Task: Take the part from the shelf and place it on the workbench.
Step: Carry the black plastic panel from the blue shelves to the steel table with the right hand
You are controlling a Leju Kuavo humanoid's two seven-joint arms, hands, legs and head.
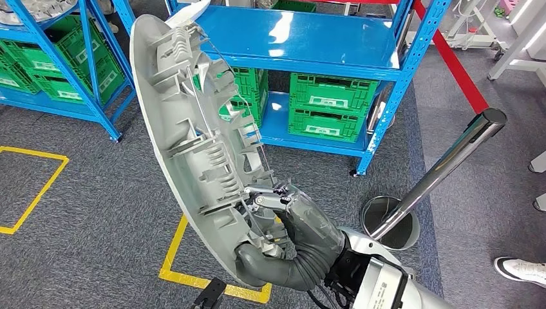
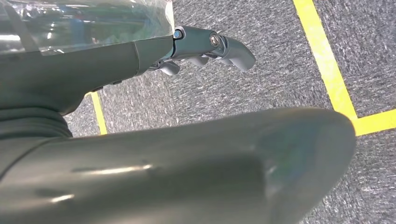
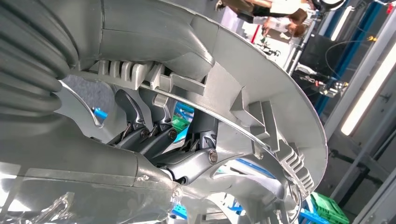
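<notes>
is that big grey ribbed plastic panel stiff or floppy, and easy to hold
The big grey ribbed plastic panel probably stays stiff: moulded ribs cross its back. Likely light, since the right hand alone holds it upright. Gripped near its lower end, it may swing or twist.

The part [image 1: 187, 129] is pale grey, and the shelf [image 1: 302, 38] glossy blue with green crates [image 1: 325, 106]. The carpet [image 1: 84, 193] is speckled dark grey, crossed by yellow tape lines [image 1: 174, 257].

Head view looks down from high; both wrist views sit close, the right on the part [image 1: 193, 129], the left on the carpet [image 2: 280, 70].
</notes>
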